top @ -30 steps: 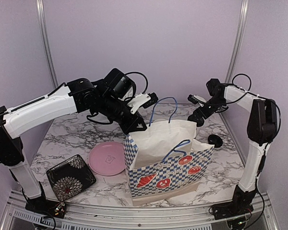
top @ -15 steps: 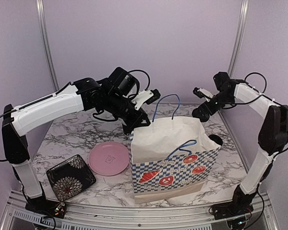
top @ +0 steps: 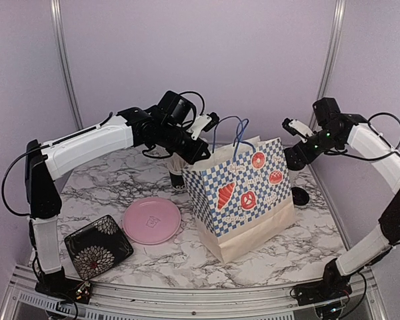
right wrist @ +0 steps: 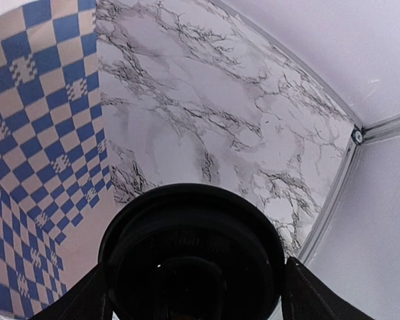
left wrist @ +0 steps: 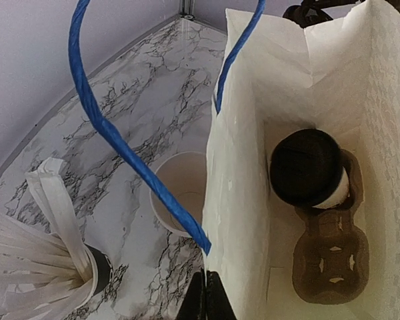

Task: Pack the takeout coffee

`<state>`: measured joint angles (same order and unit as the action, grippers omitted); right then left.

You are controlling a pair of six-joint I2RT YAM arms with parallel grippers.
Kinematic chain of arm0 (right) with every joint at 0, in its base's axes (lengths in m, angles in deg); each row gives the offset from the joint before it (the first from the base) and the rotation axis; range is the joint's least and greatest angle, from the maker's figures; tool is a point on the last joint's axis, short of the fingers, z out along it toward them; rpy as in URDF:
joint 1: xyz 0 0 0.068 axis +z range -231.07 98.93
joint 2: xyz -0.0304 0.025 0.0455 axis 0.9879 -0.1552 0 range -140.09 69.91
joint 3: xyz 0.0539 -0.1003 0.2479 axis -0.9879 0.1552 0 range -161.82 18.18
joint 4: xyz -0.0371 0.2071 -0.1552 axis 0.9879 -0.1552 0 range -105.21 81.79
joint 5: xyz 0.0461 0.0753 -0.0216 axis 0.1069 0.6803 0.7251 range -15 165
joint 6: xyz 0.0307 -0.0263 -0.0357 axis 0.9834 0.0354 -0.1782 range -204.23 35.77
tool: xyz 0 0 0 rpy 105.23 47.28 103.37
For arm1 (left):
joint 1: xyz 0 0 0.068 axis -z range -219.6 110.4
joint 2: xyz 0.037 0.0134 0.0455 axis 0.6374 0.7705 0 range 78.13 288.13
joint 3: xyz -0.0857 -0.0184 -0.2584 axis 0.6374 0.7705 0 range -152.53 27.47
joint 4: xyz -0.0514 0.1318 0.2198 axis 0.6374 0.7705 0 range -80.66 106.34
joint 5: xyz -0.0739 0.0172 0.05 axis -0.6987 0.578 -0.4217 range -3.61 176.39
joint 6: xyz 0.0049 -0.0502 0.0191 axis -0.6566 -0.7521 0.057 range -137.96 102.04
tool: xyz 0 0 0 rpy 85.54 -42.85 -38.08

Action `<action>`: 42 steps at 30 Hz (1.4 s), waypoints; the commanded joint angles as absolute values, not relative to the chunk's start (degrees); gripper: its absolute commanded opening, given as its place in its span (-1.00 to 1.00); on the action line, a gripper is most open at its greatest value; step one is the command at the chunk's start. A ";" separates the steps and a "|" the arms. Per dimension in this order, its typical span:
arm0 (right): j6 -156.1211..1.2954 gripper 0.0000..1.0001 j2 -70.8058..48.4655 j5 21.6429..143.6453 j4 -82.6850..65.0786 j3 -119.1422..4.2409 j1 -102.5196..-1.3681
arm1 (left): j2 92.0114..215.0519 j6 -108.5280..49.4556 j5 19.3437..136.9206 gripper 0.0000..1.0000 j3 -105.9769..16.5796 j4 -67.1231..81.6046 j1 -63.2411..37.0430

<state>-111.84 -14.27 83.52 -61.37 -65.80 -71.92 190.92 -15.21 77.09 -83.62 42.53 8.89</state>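
One lidded coffee cup [left wrist: 307, 167] sits in a cardboard carrier [left wrist: 330, 257] inside the checked paper bag [top: 243, 200], centre of the desk [top: 107, 183]. The left gripper [left wrist: 207, 300], pinched narrow, holds the bag's rim at bottom centre of its view; the right gripper [right wrist: 195, 297], spread wide, grips a black lid [right wrist: 193, 247].

lidded cup [left wrist: 305, 167]: body hidden under lid | open cup [left wrist: 180, 193]: part behind bag [left wrist: 237, 220] wall | black lid [right wrist: 190, 253]: cut off below

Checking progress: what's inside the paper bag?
The bag holds a cardboard carrier with a black-lidded cup in one slot; the other visible slot is empty. The cup's contents are covered.
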 commanded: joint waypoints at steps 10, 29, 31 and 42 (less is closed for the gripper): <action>-114.49 0.42 -3.08 71.74 -61.62 -54.25 -72.87 | 193.88 -14.11 73.29 -1.00 -90.52 39.41 8.63; -130.96 0.40 9.19 89.63 -70.37 -39.02 -70.51 | 196.79 -12.34 71.98 -0.59 -97.42 45.35 6.67; -131.37 0.40 9.88 89.47 -69.86 -36.83 -69.69 | 196.63 -12.59 71.86 -0.54 -97.72 45.33 6.71; -133.54 0.40 16.02 81.85 -73.81 -36.22 -69.76 | 195.68 -12.38 71.36 -0.91 -97.22 45.48 6.69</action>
